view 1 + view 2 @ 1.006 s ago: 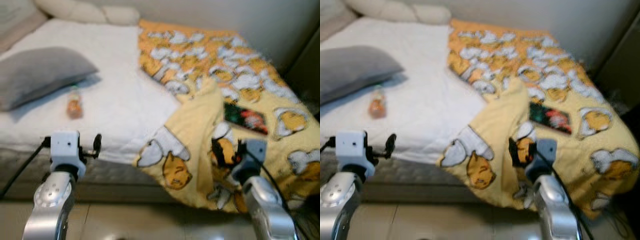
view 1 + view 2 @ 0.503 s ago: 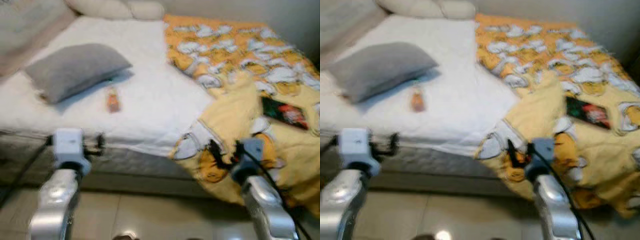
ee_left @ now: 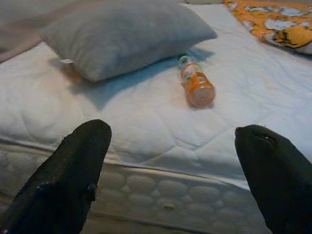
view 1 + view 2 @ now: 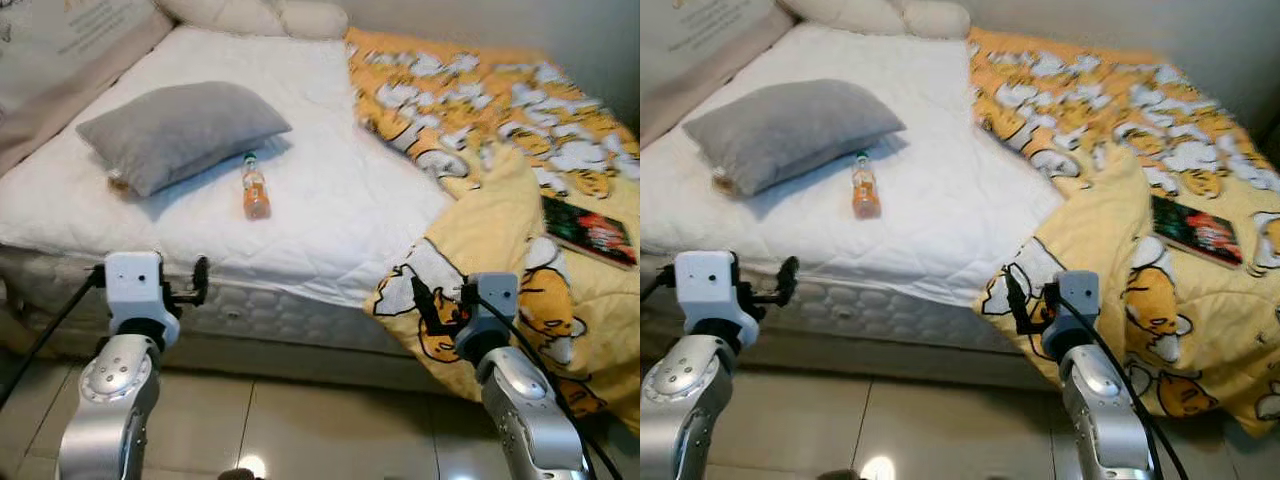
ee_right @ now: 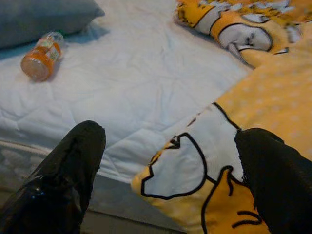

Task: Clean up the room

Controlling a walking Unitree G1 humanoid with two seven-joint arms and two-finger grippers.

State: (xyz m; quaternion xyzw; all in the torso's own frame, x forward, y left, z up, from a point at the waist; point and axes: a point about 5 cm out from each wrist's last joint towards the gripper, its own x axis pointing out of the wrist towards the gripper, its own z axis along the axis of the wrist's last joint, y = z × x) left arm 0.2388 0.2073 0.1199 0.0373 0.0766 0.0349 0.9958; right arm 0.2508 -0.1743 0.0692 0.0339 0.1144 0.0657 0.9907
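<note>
Beyond both spread, empty hands (image 3: pixel 170 170), orange bottle (image 4: pixel 254 190) on white mattress (image 4: pixel 330 210)

Our head camera swung left and lost its blur over the last second. Whole scene slid right in our eye views: orange bottle (image 4: pixel 254 189) now near centre, grey pillow (image 4: pixel 180 130) fully in view, book (image 4: pixel 590 231) pushed to the right edge. Things on the bed kept their places relative to each other. Left gripper (image 4: pixel 197 282) and right gripper (image 4: pixel 440 303) sit at about the same height in our eye views as before, fingers spread as before.
</note>
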